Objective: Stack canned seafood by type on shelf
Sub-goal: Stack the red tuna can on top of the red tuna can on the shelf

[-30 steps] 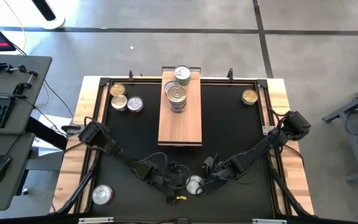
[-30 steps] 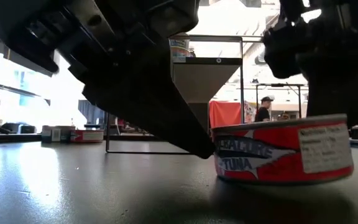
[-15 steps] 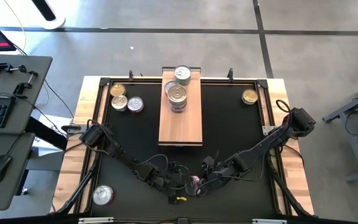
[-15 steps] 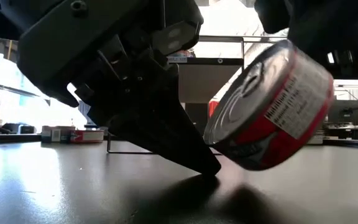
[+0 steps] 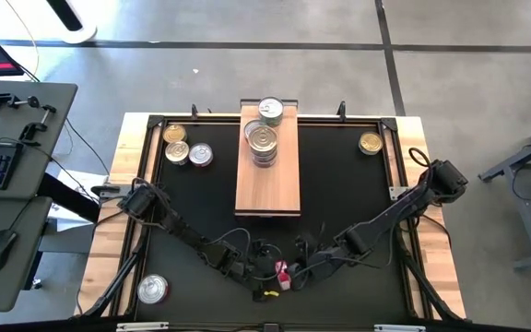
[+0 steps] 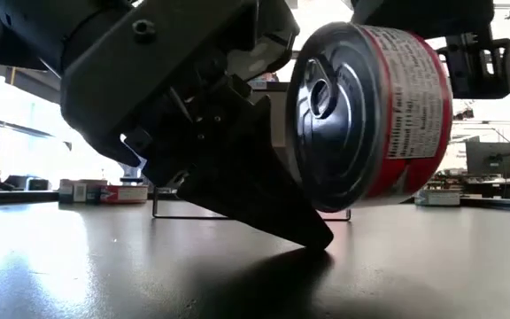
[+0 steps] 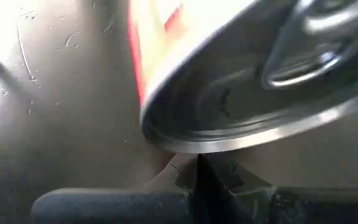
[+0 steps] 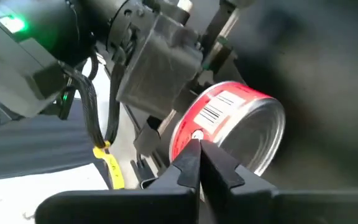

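Observation:
A red-labelled can [image 6: 370, 115] with a silver pull-tab lid hangs near the table's near edge, at its middle. My right gripper [image 8: 197, 149] is shut on it, reaching in from the near right [image 5: 290, 275]. My left gripper [image 7: 197, 173] is shut and slants down from the left, its tips [image 6: 319, 239] at the black mat just below the can's lid [image 7: 253, 93]. On the light-wood shelf [image 5: 267, 189] a stack of cans [image 5: 263, 143] rests, with another can [image 5: 270, 109] behind it. My right gripper pinches the can's rim [image 8: 190, 138] beside the red label between its two fingertips. The fingers slant down from the table's near right. The can hangs clear of the mat, tipped on edge, its lid facing my left gripper. My left gripper stands close against the lid's lower rim [image 7: 179, 146]; I cannot tell whether it touches it.
Three loose cans [image 5: 175, 152] lie at the far left of the mat. One [image 5: 370, 143] lies at the far right and one [image 5: 151, 290] at the near left. The near half of the shelf is bare.
My right gripper has risen and tipped, taking the can with it. The can was held nearly flat just above the mat, lid up. Now it is lifted higher and turned on edge, its lid toward my left gripper. My left gripper has sunk a little toward the mat.

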